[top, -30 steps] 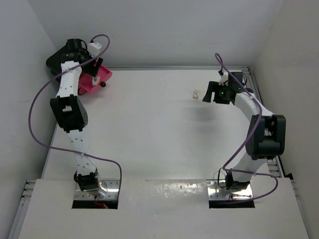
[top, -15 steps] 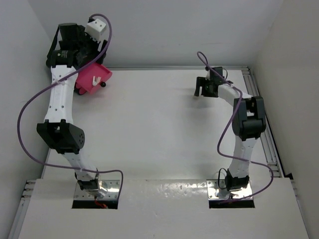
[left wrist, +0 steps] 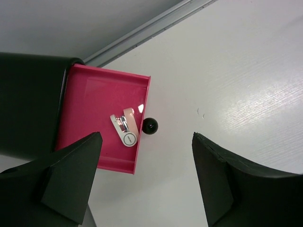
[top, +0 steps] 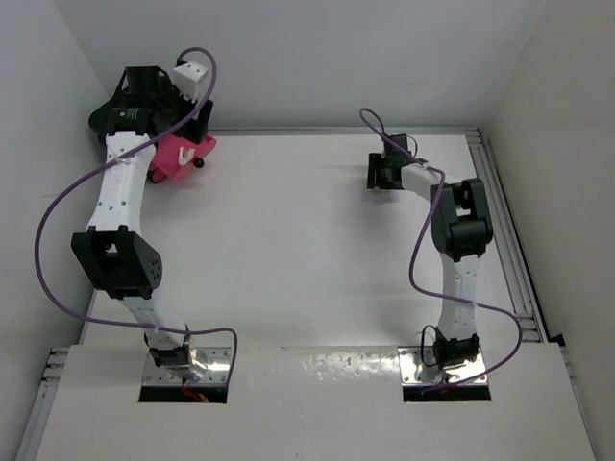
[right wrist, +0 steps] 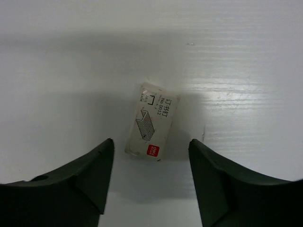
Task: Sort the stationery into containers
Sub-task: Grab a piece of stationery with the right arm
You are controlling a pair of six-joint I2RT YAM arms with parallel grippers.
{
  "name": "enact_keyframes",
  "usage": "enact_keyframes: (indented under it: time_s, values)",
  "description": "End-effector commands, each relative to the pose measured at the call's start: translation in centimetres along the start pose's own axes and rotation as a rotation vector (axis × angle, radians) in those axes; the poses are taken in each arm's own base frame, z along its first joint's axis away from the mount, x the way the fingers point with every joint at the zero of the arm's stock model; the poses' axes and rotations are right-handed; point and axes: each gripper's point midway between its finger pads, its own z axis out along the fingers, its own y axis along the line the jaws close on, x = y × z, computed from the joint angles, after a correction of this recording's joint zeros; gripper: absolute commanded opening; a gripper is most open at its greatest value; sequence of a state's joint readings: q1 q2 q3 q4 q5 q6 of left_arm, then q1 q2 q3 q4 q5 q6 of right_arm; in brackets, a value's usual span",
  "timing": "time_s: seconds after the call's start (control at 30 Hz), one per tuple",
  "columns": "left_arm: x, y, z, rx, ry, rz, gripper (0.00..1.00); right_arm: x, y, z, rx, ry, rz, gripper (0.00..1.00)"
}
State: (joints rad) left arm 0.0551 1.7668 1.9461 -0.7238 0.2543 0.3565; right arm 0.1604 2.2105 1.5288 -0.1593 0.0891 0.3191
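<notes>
A small white box of staples (right wrist: pixel 152 126) with a red logo lies flat on the table. My right gripper (right wrist: pixel 151 141) is open just above it, one finger on each side and neither touching. In the top view the right gripper (top: pixel 382 174) hides the box. The pink drawer (left wrist: pixel 102 101) stands pulled out of the black cabinet (left wrist: pixel 28 104), with its black knob (left wrist: pixel 150 126) at the front. A small white and pinkish item (left wrist: pixel 125 129) lies inside it. My left gripper (left wrist: pixel 147 135) is open and empty above the drawer's front; it also shows in the top view (top: pixel 184 123).
The cabinet (top: pixel 113 113) stands in the far left corner against the wall, the drawer (top: pixel 181 154) pointing out onto the table. A metal rail (top: pixel 500 192) runs along the table's right edge. Purple cables loop off both arms.
My right gripper has swung left and come down over the staples box, which showed beside it a second ago. My left gripper has risen from the drawer and hangs above its front.
</notes>
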Motion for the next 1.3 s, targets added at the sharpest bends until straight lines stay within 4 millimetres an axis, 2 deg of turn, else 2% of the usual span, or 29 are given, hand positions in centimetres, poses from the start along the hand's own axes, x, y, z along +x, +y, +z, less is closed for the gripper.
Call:
enact_keyframes:
  time_s: [0.0, 0.1, 0.13, 0.3, 0.37, 0.4, 0.53, 0.6, 0.63, 0.73, 0.97, 1.07, 1.13, 1.2, 1.23, 1.27]
  values:
    - [-1.8, 0.6, -2.4, -0.037, -0.061, -0.005, 0.83, -4.0, 0.0, 0.0, 0.046, -0.115, 0.014, 0.6]
    - [-1.6, 0.4, -2.4, -0.03, -0.058, -0.008, 0.83, -4.3, -0.1, 0.0, 0.054, -0.118, 0.01, 0.53]
    - [-1.6, 0.3, -2.3, -0.025, -0.058, -0.009, 0.83, -4.1, -0.2, 0.0, 0.054, -0.113, 0.009, 0.48]
    - [-1.1, 0.4, -2.3, -0.021, -0.052, -0.018, 0.83, -3.7, 0.3, -0.4, 0.023, -0.093, -0.002, 0.37]
    - [-0.8, 0.7, -2.3, -0.019, -0.053, -0.039, 0.82, -3.3, 0.6, -0.7, 0.006, -0.083, -0.004, 0.3]
    - [-0.8, 0.7, -2.3, -0.009, -0.06, -0.052, 0.82, -3.3, 0.6, -0.9, 0.003, -0.081, -0.007, 0.23]
    - [-0.8, 1.1, -2.5, -0.004, -0.07, -0.061, 0.82, -2.8, 0.3, -1.1, 0.016, -0.064, -0.018, 0.1]
    - [-0.7, 1.0, -2.4, 0.004, -0.072, -0.06, 0.82, -2.6, 0.1, -1.4, 0.027, -0.057, -0.025, 0.13]
    - [-0.7, 1.0, -2.6, 0.003, -0.075, -0.058, 0.82, -2.2, 0.0, -1.5, 0.031, -0.042, -0.026, 0.26]
    - [-0.1, 0.5, -2.5, 0.014, -0.067, -0.062, 0.82, -1.6, 0.0, -1.7, 0.028, -0.021, -0.027, 0.42]
    - [0.1, 0.4, -3.3, 0.01, -0.074, -0.055, 0.82, -1.2, 0.1, -1.7, 0.026, -0.004, -0.023, 0.45]
    - [0.5, -0.1, -3.4, 0.024, -0.071, -0.067, 0.82, -1.2, 0.2, -1.7, 0.017, -0.001, -0.025, 0.33]
    - [0.6, -0.6, -3.4, 0.056, -0.082, -0.094, 0.81, -1.1, 0.2, -2.0, 0.01, -0.001, -0.026, 0.21]
    - [0.1, -1.9, -3.8, 0.135, -0.132, -0.136, 0.8, -1.1, 1.0, -2.7, -0.036, 0.001, -0.033, 0.15]
    - [1.2, -3.0, -3.4, 0.184, -0.124, -0.169, 0.8, -1.2, 1.2, -3.0, -0.059, 0.001, -0.034, 0.13]
    - [0.2, -4.0, -4.0, 0.246, -0.184, -0.173, 0.8, -1.0, 2.2, -3.5, -0.125, 0.01, -0.03, 0.11]
